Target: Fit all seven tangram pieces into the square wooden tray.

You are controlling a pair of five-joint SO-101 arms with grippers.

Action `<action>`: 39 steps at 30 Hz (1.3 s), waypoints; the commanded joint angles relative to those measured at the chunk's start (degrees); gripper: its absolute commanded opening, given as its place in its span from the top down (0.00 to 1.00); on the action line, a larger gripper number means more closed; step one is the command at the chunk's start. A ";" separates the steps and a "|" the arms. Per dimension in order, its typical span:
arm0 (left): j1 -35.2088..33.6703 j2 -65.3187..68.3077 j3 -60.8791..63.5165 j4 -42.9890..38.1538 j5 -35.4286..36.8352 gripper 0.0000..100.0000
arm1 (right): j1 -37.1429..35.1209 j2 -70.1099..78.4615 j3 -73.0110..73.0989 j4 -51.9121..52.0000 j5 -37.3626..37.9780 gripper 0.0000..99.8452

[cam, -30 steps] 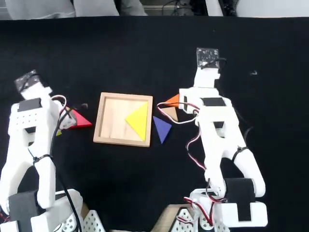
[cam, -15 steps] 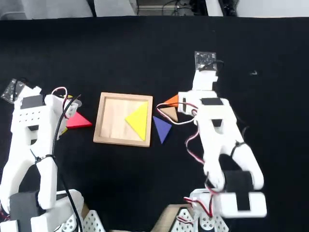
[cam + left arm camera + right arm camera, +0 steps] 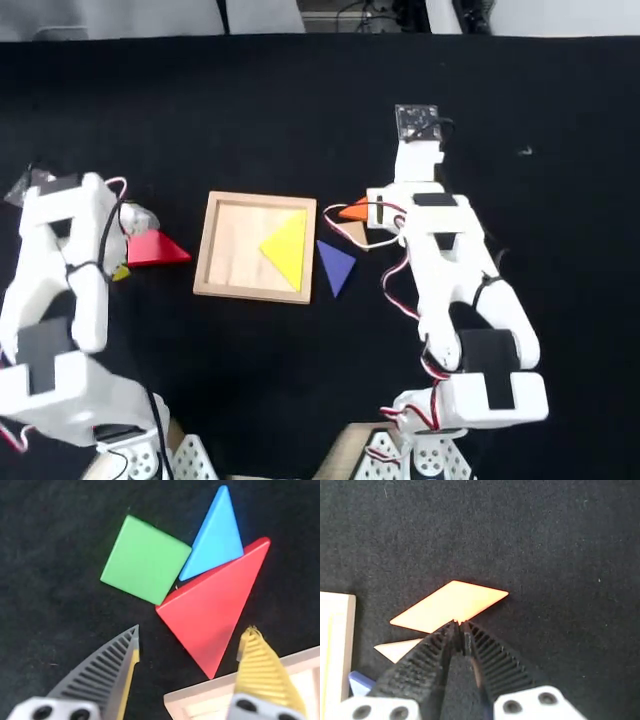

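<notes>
Black cloth (image 3: 300,110) covers the table. The tray (image 3: 225,245) sits between the arms with just a yellow triangle (image 3: 287,248) in it, against its right wall. The left gripper (image 3: 192,629) is spread wide and empty over the red triangle (image 3: 215,615), just left of the tray. A green square (image 3: 145,559) and a blue triangle (image 3: 216,535) lie right beside the red one. The right gripper (image 3: 459,623) is pinched closed on nothing above the orange piece (image 3: 451,605), right of the tray.
</notes>
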 commanded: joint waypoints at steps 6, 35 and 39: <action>-0.04 10.11 -14.73 3.87 -1.49 0.69 | 0.88 -0.31 -3.30 -0.53 0.62 0.99; -1.19 15.30 -16.84 2.90 -8.44 0.69 | 0.88 -0.22 -3.30 -0.53 0.62 0.99; -1.10 20.40 -20.62 4.84 -8.44 0.69 | 0.88 -0.22 -3.30 -0.53 0.62 0.99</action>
